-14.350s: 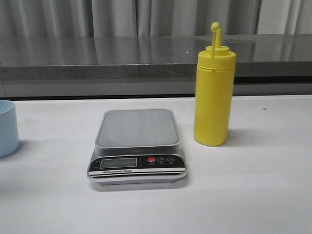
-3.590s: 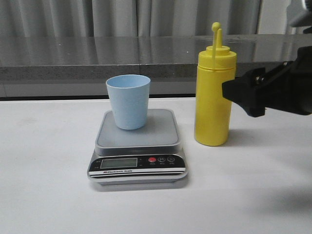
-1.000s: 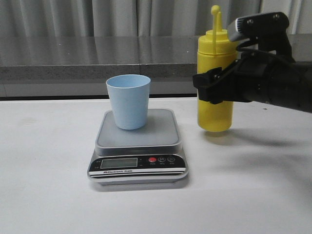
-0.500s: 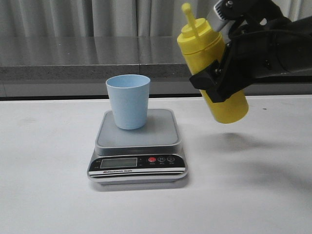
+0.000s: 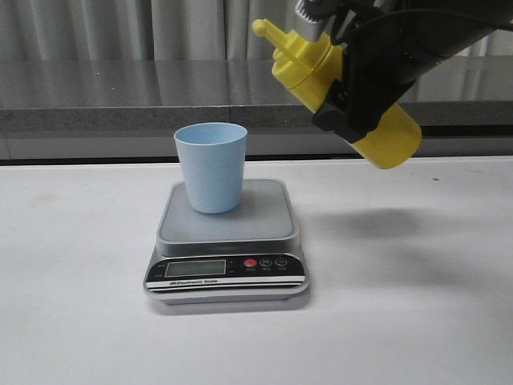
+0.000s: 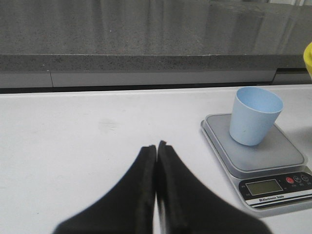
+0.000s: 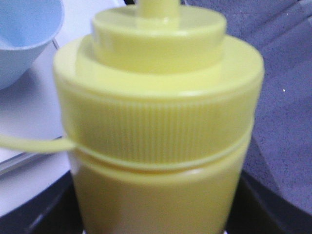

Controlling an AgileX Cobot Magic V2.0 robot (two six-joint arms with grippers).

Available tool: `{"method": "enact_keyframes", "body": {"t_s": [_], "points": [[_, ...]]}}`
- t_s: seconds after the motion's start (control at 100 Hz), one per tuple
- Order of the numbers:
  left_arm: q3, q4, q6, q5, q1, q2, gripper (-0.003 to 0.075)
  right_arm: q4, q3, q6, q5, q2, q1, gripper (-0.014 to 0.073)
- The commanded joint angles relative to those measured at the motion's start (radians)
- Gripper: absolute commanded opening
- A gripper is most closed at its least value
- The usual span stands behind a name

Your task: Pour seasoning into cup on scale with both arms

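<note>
Because the pale blue cup already stands upright on the grey platform of the digital scale, I have the right hand clamped around the middle of the yellow squeeze bottle, high above the counter and clear of it. The bottle is tilted with its nozzle pointing toward the cup's side and slightly upward, its base lower and away from the scale. I judge that lean to be the start of the pour: the tip sits above the cup's rim level but to one side of it, not yet over the opening, so the bottle needs to travel further across and tip more before anything lands inside. In the right wrist view the ribbed yellow cap fills the picture, with the thin cap tether trailing off sideways, which tells me the grip is below the shoulder and leaves the nozzle free.

My left hand hangs over bare counter well apart from the scale, fingers pressed together on nothing, parked out of the pouring path.
</note>
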Motion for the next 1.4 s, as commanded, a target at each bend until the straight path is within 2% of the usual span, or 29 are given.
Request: {"method": "enact_keyframes", "body": {"t_s": [0.0,0.31,0.58,0.92,1.39], "points": [[-0.029,-0.003,-0.009,-0.08,0.002,0.008,-0.002,-0.047,-0.059,-0.008,0.005,-0.025,0.021,0.0217],[-0.029,-0.003,-0.009,-0.08,0.002,0.008,-0.002,-0.149,-0.134,-0.008,0.129,0.03,0.095,0.0213],[-0.029,-0.003,-0.009,-0.08,0.002,0.008,-0.002,-0.249,-0.238,-0.009,0.314,0.096,0.148,0.0213],[-0.029,-0.003,-0.009,-0.08,0.002,0.008,-0.002,-0.419,-0.249,-0.009,0.476,0.12,0.167,0.0213],[-0.029,-0.003,-0.009,-0.08,0.002,0.008,-0.002,-0.511,-0.249,-0.009,0.492,0.12,0.169,0.0213]]}}
